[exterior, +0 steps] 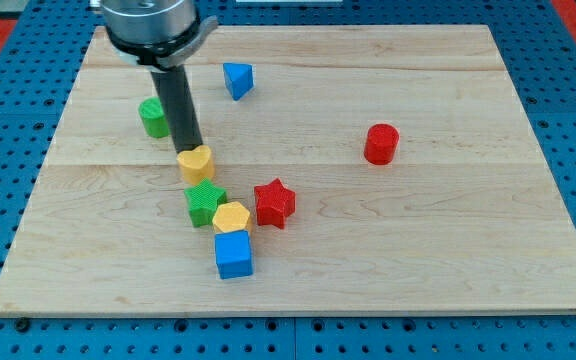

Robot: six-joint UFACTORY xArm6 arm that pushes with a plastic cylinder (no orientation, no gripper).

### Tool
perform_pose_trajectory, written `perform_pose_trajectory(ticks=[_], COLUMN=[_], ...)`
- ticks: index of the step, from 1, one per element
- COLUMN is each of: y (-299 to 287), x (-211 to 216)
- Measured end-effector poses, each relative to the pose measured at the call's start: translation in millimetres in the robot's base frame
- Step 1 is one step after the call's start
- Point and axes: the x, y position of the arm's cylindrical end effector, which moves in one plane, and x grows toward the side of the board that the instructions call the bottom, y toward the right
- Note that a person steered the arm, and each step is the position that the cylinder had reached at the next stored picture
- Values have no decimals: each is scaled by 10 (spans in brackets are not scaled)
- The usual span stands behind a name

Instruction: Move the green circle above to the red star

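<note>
In the camera view, my tip (189, 148) sits at the upper edge of the yellow heart (196, 163), touching or nearly so; it holds nothing, being a plain rod with nothing to open or close.

Eight blocks lie on the wooden board (448, 240): two green, two yellow, two red and two blue, so eight in all.

- The green circle (152, 117) is just to the view's left of the rod, partly hidden behind it.
- The red star (274, 203) is below and to the right of my tip.
- A green star-like block (205, 203), a yellow hexagon (232, 217) and a blue cube (233, 254) cluster below my tip.
- A blue triangle (237, 78) lies above-right.
- A red cylinder (380, 144) lies well off to the right.
</note>
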Motion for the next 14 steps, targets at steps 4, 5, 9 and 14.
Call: perform_pose_trajectory(ticks=[4, 5, 9, 14], y=[-1205, -1295, 191, 738], x=[-38, -614, -265, -73])
